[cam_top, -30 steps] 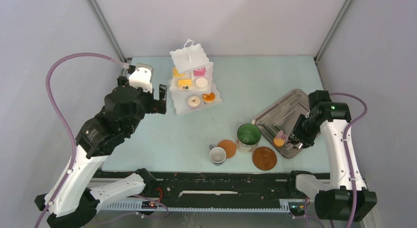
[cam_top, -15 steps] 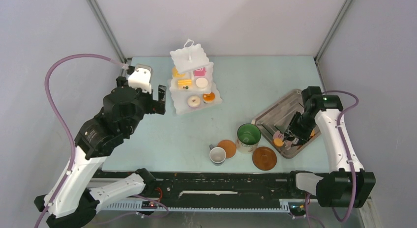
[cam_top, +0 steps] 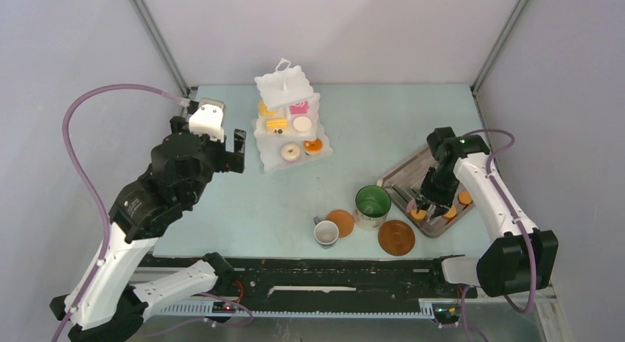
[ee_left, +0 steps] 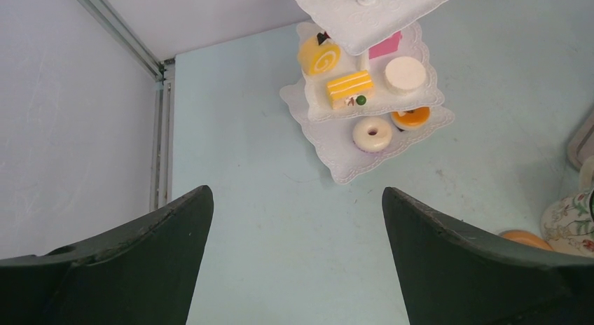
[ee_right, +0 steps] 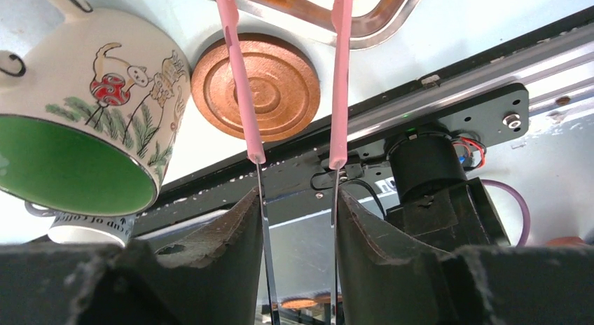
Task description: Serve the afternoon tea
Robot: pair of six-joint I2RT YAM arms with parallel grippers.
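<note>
The white three-tier stand holds several pastries, among them a white doughnut, a yellow wedge, a pink cake and an orange round. My left gripper hangs open and empty left of the stand, as the left wrist view shows. My right gripper is shut on the thin pink tongs over the tray's near end. Orange rounds lie there. The green-lined mug, the brown saucer and the white cup stand near the front.
The grey metal tray lies at the right, angled. A second brown disc lies between the cup and the mug. In the right wrist view the mug is left of the tongs and the saucer behind them. The black front rail runs along the near edge.
My right arm has moved a little left and down over the tray's near end, carrying the tongs. My left arm has barely shifted.
</note>
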